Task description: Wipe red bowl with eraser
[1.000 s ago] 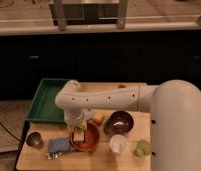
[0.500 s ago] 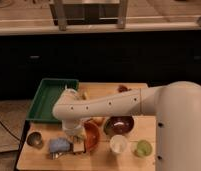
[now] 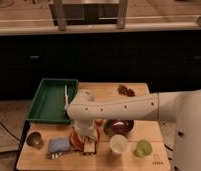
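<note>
- Jaws pinch the eraser (image 3: 89,146), as far as the view shows. The gripper (image 3: 89,143) sits low, centre-left of frame, pointing down at the near rim of the red bowl (image 3: 75,140).
- Red bowl: lower left of centre on the table (image 3: 129,161), mostly hidden under the wrist. Only its left edge shows plainly.
- Change: within the last second the gripper has moved from over the bowl's middle to its near rim. Likely a wiping stroke under way.
- Edges: eraser is right at the rim. Any further pull toward the bottom of frame would probably leave the bowl.
- Room: sponge (image 3: 58,145) just left, white cup (image 3: 118,145) just right, maroon bowl (image 3: 119,127) right and behind. Tight sideways.
- Green tray (image 3: 49,100), upper left, is apart. Clearest path looks to be back up-frame across the bowl.
</note>
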